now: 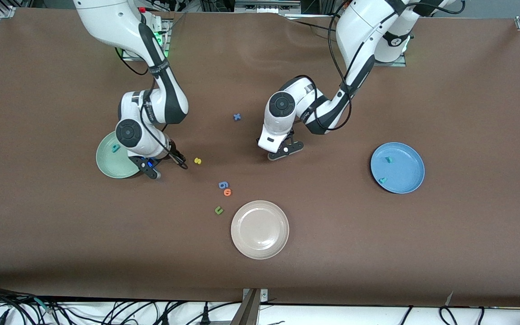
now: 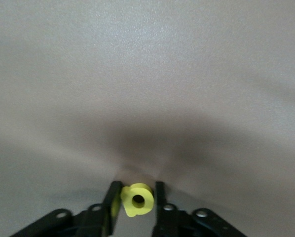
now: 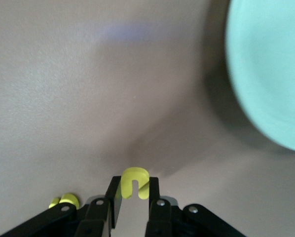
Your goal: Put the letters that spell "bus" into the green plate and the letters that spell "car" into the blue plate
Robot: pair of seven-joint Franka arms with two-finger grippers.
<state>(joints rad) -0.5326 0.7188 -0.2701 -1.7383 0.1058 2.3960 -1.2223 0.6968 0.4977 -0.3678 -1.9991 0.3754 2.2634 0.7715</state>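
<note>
My right gripper (image 3: 134,189) is shut on the yellow u (image 3: 135,181), low over the table between the green plate (image 3: 271,74) and the yellow s (image 3: 64,201). In the front view the right gripper (image 1: 181,163) is beside the green plate (image 1: 106,164), which holds the teal b (image 1: 115,148); the yellow s (image 1: 197,160) lies close by. My left gripper (image 2: 136,197) is down at the table, its fingers against both sides of the yellow a (image 2: 137,200). The left gripper (image 1: 282,153) is near the table's middle. The blue plate (image 1: 404,180) holds two teal letters (image 1: 388,159), (image 1: 382,180).
A beige-white plate (image 1: 260,229) sits nearest the front camera. Beside it lie a dark green u (image 1: 218,210), an orange o (image 1: 227,192) and a blue g-like letter (image 1: 223,184). A blue x (image 1: 237,117) lies between the two arms.
</note>
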